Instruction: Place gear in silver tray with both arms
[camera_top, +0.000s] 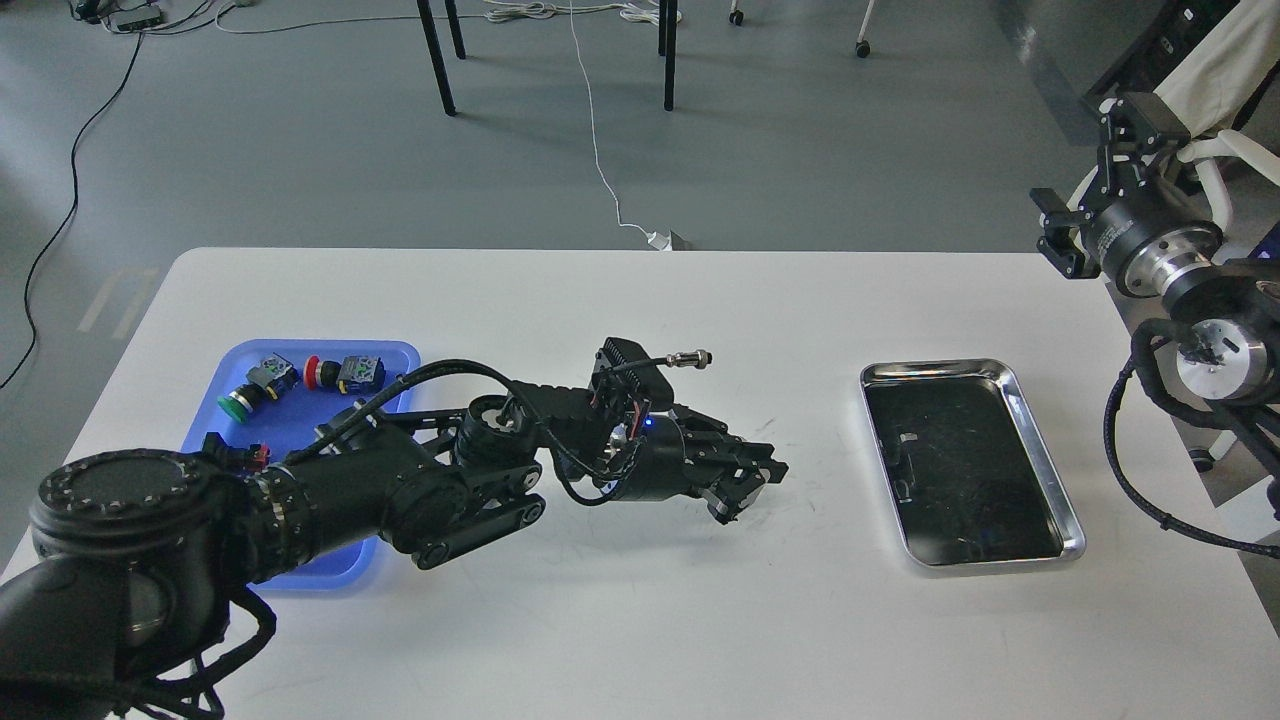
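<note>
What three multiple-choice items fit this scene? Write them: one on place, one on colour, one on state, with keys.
1. Where does the silver tray lie on the table?
A. right part
B. left part
C. near edge, centre

2. What colour is the tray holding the push buttons?
A. red
B. blue
C. white

3. What does the silver tray hold?
A. two buttons
B. a cable
C. nothing visible

Key: 1 A, it sits right of the left hand. 2 B, the blue tray lies at the left. 3 C, only its dark, reflective bottom shows.
</note>
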